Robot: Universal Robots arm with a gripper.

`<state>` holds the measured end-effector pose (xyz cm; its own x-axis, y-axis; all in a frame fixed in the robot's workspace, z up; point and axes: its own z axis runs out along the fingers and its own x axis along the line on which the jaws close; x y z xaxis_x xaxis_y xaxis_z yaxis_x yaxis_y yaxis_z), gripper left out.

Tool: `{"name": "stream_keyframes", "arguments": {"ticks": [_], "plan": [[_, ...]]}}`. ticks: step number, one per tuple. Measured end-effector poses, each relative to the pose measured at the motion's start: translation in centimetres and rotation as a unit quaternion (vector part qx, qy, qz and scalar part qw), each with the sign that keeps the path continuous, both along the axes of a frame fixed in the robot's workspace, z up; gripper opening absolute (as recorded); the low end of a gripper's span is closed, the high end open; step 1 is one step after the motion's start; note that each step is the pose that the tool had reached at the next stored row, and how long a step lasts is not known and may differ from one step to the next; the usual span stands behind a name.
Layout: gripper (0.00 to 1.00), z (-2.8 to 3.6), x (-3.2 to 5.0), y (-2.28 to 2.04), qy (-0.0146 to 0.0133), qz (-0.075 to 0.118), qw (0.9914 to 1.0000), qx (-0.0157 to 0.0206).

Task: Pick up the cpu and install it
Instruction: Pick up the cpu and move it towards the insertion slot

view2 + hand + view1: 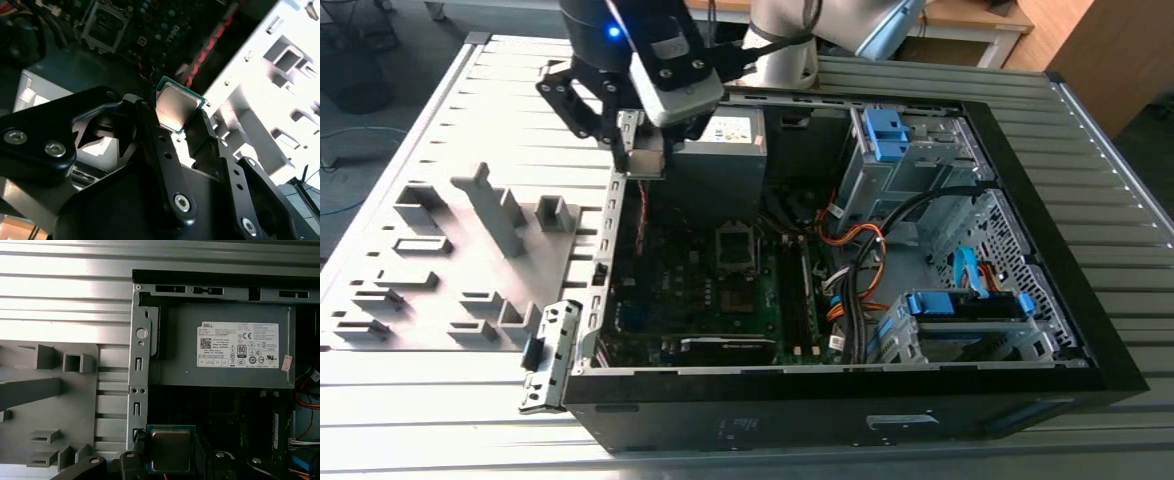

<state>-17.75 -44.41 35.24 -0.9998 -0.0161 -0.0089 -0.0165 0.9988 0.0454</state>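
Note:
My gripper (642,158) hangs over the far left wall of the open computer case (1067,330) and is shut on the cpu. The cpu (176,106) is a small flat square chip with a shiny silver top and a green rim, clamped by its edges between the two black fingers (150,130). In the first wrist view the cpu (171,450) sits above the dark motherboard, just inside the case wall, with the gripper (172,462) around it. The motherboard's metal-framed socket (735,248) lies below it, toward the middle of the case; the second wrist view also shows this socket (102,25).
A grey power supply with a white label (230,345) sits just behind the gripper. Blue-tabbed drive cages (907,150) and orange and black cables (854,250) fill the exterior view's right of the case. A grey holder tray (454,260) lies outside on the left. A black graphics card (727,350) sits near the front.

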Motion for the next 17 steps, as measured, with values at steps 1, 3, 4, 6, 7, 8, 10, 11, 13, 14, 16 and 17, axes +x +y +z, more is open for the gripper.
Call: {"name": "stream_keyframes", "arguments": {"ticks": [1,3,4,6,7,8,10,11,13,14,16,17], "plan": [[0.47,0.0,0.33,0.0,0.0,0.0,1.0,0.0],[0.47,-0.02,0.98,0.0,0.0,0.0,1.0,0.0],[0.47,-0.03,1.34,0.0,0.0,0.0,1.0,0.0],[0.47,-0.04,2.09,0.0,0.0,0.0,1.0,0.0],[0.47,-0.06,2.46,0.0,0.0,0.0,1.0,0.0],[0.47,-0.06,2.81,0.0,0.0,0.0,1.0,0.0],[0.47,-0.08,3.54,0.0,0.0,0.0,1.0,0.0],[0.47,-0.09,3.92,0.0,0.0001,0.0,1.0,0.0],[0.47,-0.11,4.68,0.0,0.0,0.0,1.0,0.0],[0.47,-0.12,5.07,0.0,0.0,0.0,1.0,0.0],[0.47,-0.14,5.81,0.0,0.0,0.0,1.0,0.0],[0.47,-0.15,6.19,0.0,0.0001,0.0,1.0,0.0]]}}
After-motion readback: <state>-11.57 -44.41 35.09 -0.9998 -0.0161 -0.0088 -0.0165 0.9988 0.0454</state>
